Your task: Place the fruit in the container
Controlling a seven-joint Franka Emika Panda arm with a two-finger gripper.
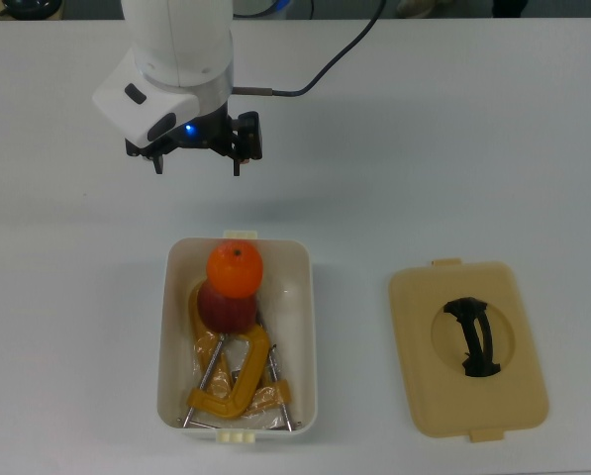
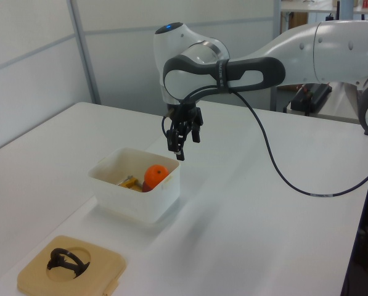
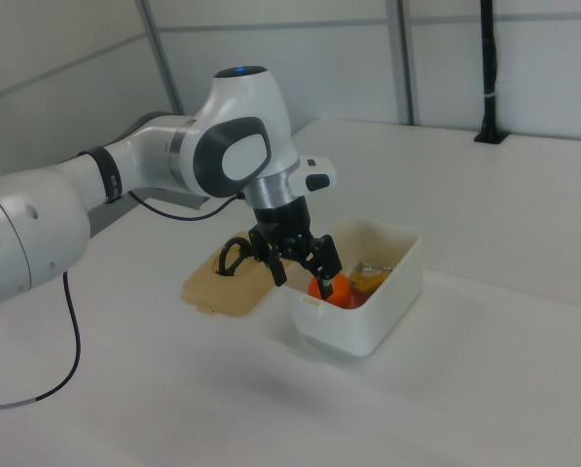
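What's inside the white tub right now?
The white tub holds an orange atop a red apple, plus yellow clamps. Whatever lies beneath them is hidden.

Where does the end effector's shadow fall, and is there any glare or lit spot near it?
Top view: a faint soft shadow on the table below the end effector, above the container; a small blue light glows on the wrist. Left view: a blue light on the arm's top; no harsh glare.

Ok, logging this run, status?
Gripper open, empty, above table. Bright orange atop red apple inside white rectangular tub. Nothing in the way.
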